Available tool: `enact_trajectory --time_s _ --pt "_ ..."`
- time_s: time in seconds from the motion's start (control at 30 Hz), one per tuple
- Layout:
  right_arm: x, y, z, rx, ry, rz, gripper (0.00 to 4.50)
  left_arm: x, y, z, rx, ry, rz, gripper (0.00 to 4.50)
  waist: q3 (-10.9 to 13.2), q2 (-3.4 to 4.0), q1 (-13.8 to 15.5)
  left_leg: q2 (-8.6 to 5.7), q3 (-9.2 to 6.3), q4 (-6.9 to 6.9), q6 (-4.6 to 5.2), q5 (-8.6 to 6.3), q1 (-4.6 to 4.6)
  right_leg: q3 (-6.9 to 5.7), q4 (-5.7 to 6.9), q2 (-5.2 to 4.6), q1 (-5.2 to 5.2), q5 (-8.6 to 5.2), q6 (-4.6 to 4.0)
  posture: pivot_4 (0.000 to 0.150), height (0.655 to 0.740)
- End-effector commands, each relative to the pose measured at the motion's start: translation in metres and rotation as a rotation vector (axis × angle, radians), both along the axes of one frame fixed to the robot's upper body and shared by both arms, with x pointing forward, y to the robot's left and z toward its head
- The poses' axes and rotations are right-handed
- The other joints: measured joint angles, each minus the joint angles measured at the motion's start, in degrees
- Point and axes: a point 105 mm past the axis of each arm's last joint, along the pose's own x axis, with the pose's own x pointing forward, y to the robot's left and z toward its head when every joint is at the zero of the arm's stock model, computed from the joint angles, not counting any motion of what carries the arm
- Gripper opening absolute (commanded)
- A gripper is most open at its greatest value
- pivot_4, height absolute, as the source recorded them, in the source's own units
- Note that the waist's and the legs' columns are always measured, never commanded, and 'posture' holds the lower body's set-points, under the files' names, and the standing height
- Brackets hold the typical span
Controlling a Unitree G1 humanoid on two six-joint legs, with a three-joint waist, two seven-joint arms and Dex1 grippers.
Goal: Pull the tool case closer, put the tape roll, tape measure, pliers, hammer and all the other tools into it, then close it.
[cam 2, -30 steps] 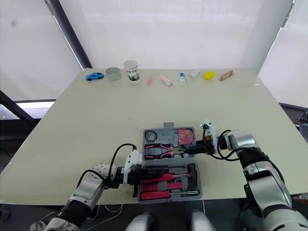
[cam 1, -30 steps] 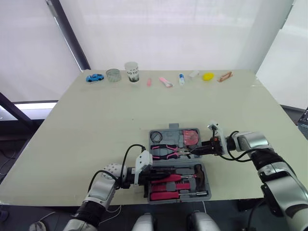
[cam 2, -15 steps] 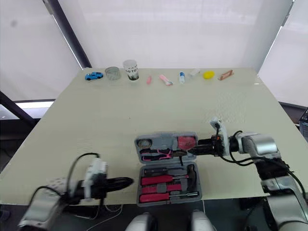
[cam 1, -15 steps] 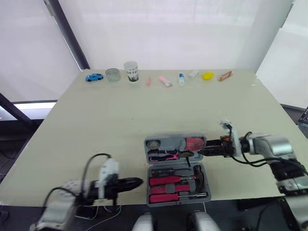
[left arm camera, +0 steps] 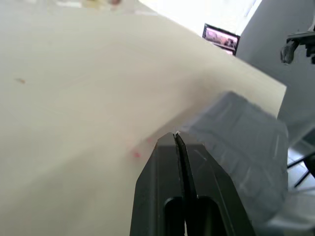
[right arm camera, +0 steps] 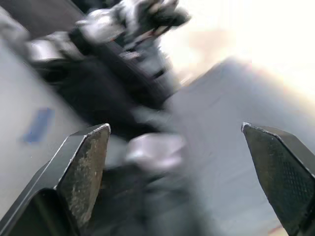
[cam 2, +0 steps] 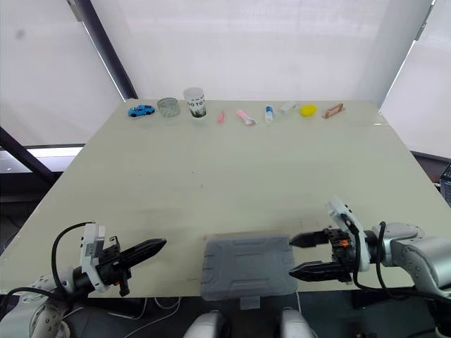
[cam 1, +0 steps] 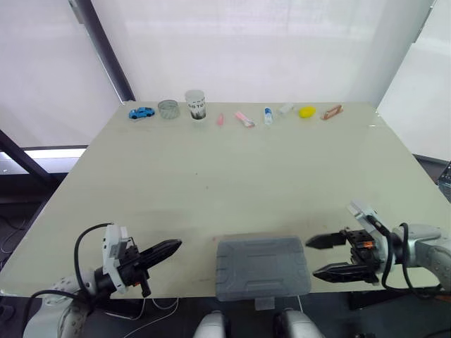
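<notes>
The grey tool case (cam 1: 262,266) is lying shut at the near edge of the bench (cam 1: 211,162), between the two hands. The left hand (cam 1: 175,245) is hovering well apart from it, fingers pressed together on nothing. The right hand (cam 1: 311,258) is waiting just beside the case's right end, spread wide.

In the left wrist view the closed tips are pointing toward the case's corner.

In the right wrist view the fingers (right arm camera: 83,162) are standing far apart. The blurred grey between them is probably the lid.
</notes>
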Motion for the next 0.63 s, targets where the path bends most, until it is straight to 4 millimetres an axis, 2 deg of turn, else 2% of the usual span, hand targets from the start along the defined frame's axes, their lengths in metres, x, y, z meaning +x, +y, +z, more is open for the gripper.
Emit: enact_trajectory --time_s 0.03,0.07,0.13,0.27,0.33,0.47,0.63 --pt "0.021 -0.001 0.011 0.007 -0.202 -0.099 4.5 0.001 -0.007 0.014 -0.018 -0.017 -0.015 0.58 0.0 -0.01 0.0 0.0 0.01 0.0 0.0 0.0 0.0 0.0 0.01 0.01 0.0 0.0 -0.01 0.15 0.74" --pt "0.027 -0.004 0.006 -0.03 -0.255 -0.122 4.5 0.001 -0.007 0.013 -0.018 0.006 -0.012 0.86 0.0 -0.01 0.01 0.0 0.02 0.0 0.0 0.0 0.0 0.01 0.02 0.01 0.0 0.02 -0.04 0.15 0.74" --pt "0.032 -0.017 -0.002 -0.077 -0.314 -0.148 4.5 0.001 -0.004 0.013 -0.002 0.027 -0.004 1.77 0.0 -0.01 0.18 -0.02 0.04 0.0 0.0 0.0 0.01 0.02 0.01 0.0 0.0 0.11 -0.2 0.15 0.74" --pt "0.03 -0.06 -0.017 -0.168 -0.336 -0.202 4.5 -0.002 0.013 0.017 0.036 0.038 0.036 3.73 0.02 -0.02 0.71 -0.06 0.01 -0.01 0.0 0.0 -0.03 -0.01 -0.01 -0.01 0.01 0.1 -0.25 0.15 0.74" --pt "0.025 -0.082 -0.023 -0.205 -0.32 -0.237 4.5 -0.006 0.021 0.018 0.059 0.054 0.055 4.46 0.03 -0.02 0.63 -0.07 0.04 -0.01 0.0 0.0 -0.04 0.02 -0.02 -0.04 0.01 0.08 -0.28 0.15 0.74" --pt "0.018 -0.115 -0.03 -0.246 -0.293 -0.31 4.5 -0.013 0.04 0.018 0.133 0.083 0.111 4.46 0.03 -0.02 0.27 -0.02 0.1 -0.01 0.0 0.0 0.06 0.05 0.0 0.0 0.03 0.0 -0.41 0.15 0.74" --pt "0.018 -0.126 -0.034 -0.249 -0.28 -0.355 4.5 -0.013 0.048 0.014 0.196 0.097 0.157 4.46 0.04 -0.01 0.17 0.03 0.15 -0.01 0.0 0.0 0.14 0.09 0.02 0.05 0.04 -0.05 -0.37 0.15 0.74"
